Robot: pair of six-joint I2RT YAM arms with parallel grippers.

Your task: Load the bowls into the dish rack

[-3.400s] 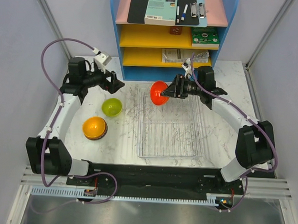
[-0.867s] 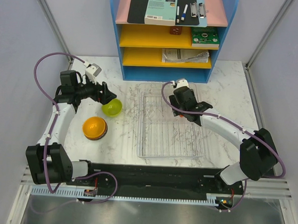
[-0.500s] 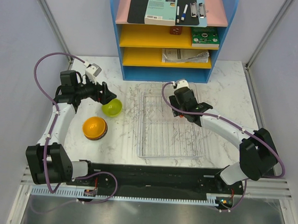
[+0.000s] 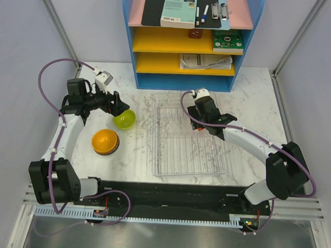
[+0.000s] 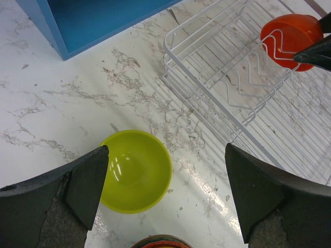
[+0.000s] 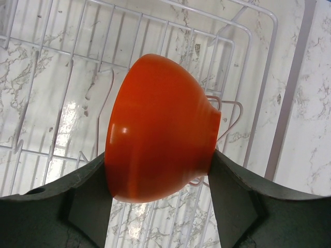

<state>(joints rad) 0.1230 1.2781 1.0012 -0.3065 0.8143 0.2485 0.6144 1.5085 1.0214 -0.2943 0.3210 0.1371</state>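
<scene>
The right hand (image 6: 158, 170) is clamping the tilted red-orange bowl (image 6: 155, 124) over the dish rack's (image 4: 189, 153) far end, while the left hand (image 5: 165, 175), fingers spread wide, is hovering above the lime-green bowl (image 4: 124, 119) on the worktop (image 4: 136, 150), near the orange bowl (image 4: 105, 140) and blue shelf unit (image 4: 184, 81).

The jaws grip a red bowl (image 6: 160, 129) above the dish rack (image 6: 62, 51).
</scene>
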